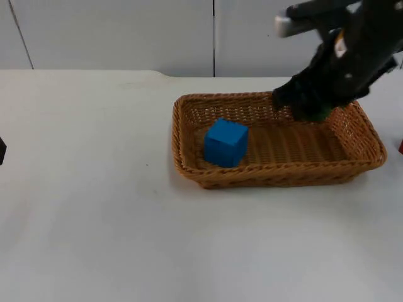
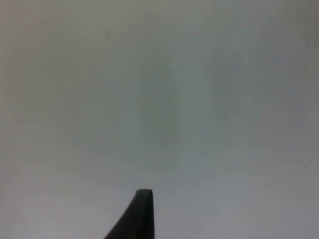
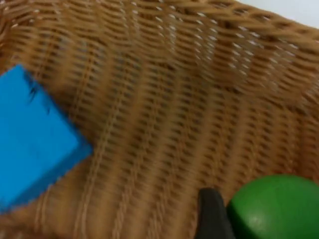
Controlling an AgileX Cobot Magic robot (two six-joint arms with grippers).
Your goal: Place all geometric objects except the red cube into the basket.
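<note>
White table (image 1: 94, 220) is stretching out in front of me, with the grey wall (image 1: 126, 31) closing it off at the back. On the table's right half a wicker basket (image 1: 189, 165) is sitting flat, long side toward the camera.

Inside it, a blue cube (image 1: 225, 143) is resting on the woven floor at the basket's left end, close to the left wall. My right wrist camera is picking the blue cube (image 3: 32, 137) up too, lying against the weave of the basket (image 3: 164, 99).

My right gripper (image 1: 310, 106) is hanging over the basket's back right part, just above the far rim. Its fingers are closed around a green ball (image 1: 322, 113); from above I am seeing just a sliver of green peeking out under the black fingers. From the wrist, the ball (image 3: 276, 209) is sitting right against my black fingertip (image 3: 212, 214), above the basket floor, well apart from the cube. Whether the ball is touching the weave, I cannot tell.

At the table's right edge, a small bit of red (image 1: 400, 147) is showing beside the basket, outside it; too little to tell its shape.

My left arm is waiting. Its wrist camera is looking at bare table (image 2: 159, 99), one black fingertip (image 2: 142, 214) poking up, and I cannot tell how its gripper is set.
</note>
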